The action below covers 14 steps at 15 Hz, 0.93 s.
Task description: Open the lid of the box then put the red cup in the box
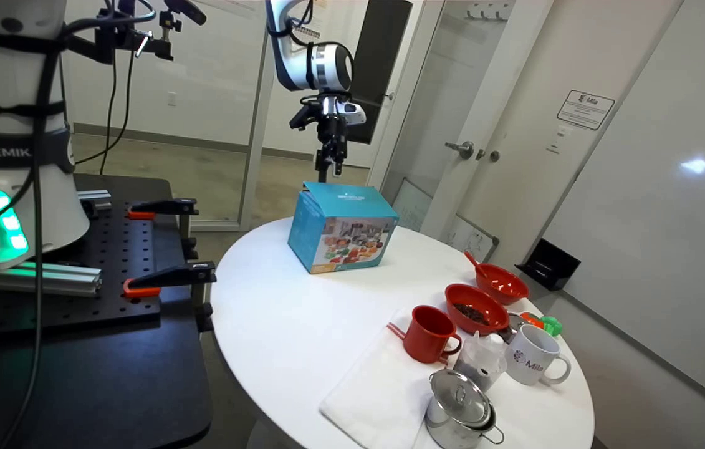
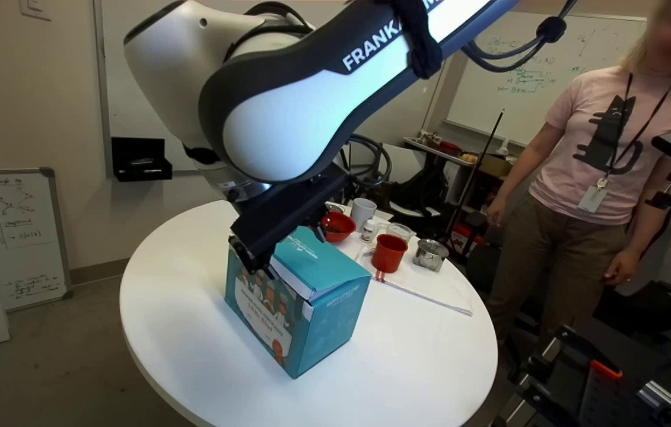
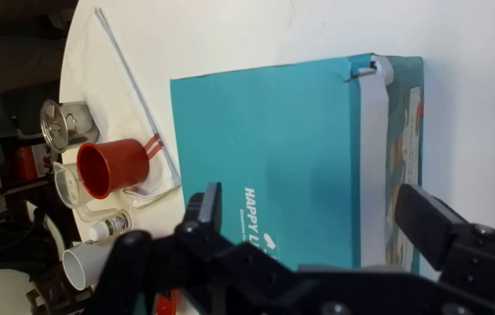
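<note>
The lid [image 3: 265, 144] lies over the box [image 2: 335, 323], a white flap [image 3: 373, 166] exposed along its edge. In the wrist view the tool [image 3: 310, 203] is spread wide, straddling that edge. The box stands on the surface [image 1: 271, 305], open room separating it from the red cup [image 1: 424, 340], upright on folded cloth [image 1: 383, 386].

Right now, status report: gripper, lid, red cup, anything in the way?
Gripper open by edge of lid, contact unclear. Lid not yet opened, blocking the box. Red cup upright on white cloth.
</note>
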Available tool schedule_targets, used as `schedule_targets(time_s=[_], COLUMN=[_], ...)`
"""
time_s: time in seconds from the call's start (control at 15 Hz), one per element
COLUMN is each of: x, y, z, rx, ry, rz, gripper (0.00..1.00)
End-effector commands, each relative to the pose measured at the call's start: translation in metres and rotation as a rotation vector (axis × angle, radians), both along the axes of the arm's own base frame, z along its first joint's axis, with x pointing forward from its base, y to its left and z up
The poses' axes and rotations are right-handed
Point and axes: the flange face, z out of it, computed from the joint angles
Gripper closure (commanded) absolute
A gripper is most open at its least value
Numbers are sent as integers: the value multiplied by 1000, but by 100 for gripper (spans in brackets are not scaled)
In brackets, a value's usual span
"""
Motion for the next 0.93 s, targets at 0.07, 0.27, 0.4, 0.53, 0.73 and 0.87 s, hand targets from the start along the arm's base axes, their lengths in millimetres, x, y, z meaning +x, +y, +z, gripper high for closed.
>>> schedule_targets(time_s=[0.07, 0.27, 0.4, 0.53, 0.73, 0.87], x=[7, 8, 9, 12, 18, 22], y=[0, -2, -4, -6, -8, -11], z=[-12, -16, -13, -4, 12, 24], rx=[-49, -56, -60, -61, -63, -62], ry=[-8, -5, -14, -29, -65, -92], rz=[-16, -19, -20, -21, -23, -27], gripper=[0, 0, 0, 0, 0, 0])
